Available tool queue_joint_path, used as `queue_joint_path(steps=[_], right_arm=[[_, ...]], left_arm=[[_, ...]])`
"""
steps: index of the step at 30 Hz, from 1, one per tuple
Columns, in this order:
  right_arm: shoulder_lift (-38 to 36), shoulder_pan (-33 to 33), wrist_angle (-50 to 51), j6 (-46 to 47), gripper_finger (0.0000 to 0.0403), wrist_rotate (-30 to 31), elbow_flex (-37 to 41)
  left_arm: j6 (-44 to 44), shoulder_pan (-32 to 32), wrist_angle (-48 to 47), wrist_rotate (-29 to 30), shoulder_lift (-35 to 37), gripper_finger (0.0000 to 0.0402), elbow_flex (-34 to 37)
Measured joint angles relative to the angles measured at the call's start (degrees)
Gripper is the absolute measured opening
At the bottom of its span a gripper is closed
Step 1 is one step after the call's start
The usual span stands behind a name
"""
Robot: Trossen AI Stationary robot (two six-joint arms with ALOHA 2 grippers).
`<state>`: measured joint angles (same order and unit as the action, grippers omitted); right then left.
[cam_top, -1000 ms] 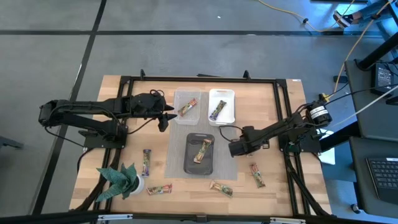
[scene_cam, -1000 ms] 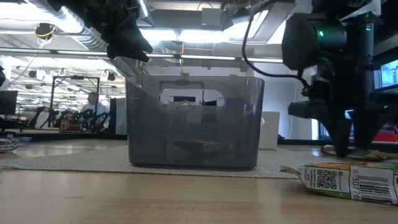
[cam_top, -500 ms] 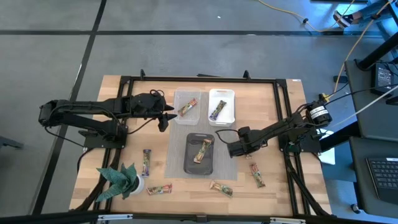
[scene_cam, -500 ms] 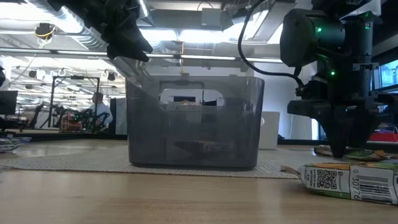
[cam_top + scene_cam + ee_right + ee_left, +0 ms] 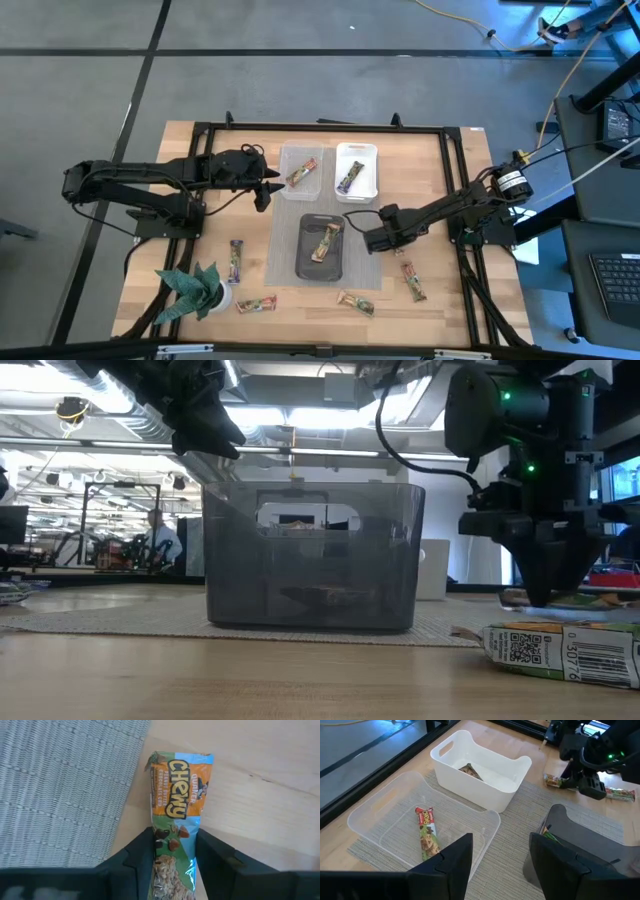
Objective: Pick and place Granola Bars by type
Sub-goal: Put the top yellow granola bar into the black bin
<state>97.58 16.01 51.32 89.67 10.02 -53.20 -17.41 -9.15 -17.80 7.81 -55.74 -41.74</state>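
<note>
The surface (image 5: 450, 310) is pale wood with a smooth, slightly shiny top. A grey mat (image 5: 520, 845) of woven cloth looks rough and ribbed. The clear tray (image 5: 395, 820) is see-through plastic, the white tray (image 5: 485, 775) is smooth matt plastic, and the dark tray (image 5: 310, 550) is smoky plastic. The bar (image 5: 172, 830) between the right arm's matt black fingers (image 5: 220, 862) has a glossy, crinkly wrapper. The plant (image 5: 190, 290) looks like plastic.

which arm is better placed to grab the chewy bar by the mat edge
Right. The right gripper already holds the chewy bar beside the mat, jaws closed on it. The left gripper hangs by the clear tray.
</note>
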Motion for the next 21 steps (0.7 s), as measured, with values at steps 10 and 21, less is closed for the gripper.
queue_joint_path(steps=[10, 21], right_arm=[[-0.07, -0.02, 5.19, -7.21, 0.0140, 0.76, -6.14], [-0.13, -0.72, 3.68, -26.99, 0.0140, 2.43, -20.37]], left_arm=[[0.15, 0.00, 0.02, 0.02, 0.01, 0.0187, 0.00], [0.15, 0.00, 0.02, 0.02, 0.02, 0.0188, 0.00]])
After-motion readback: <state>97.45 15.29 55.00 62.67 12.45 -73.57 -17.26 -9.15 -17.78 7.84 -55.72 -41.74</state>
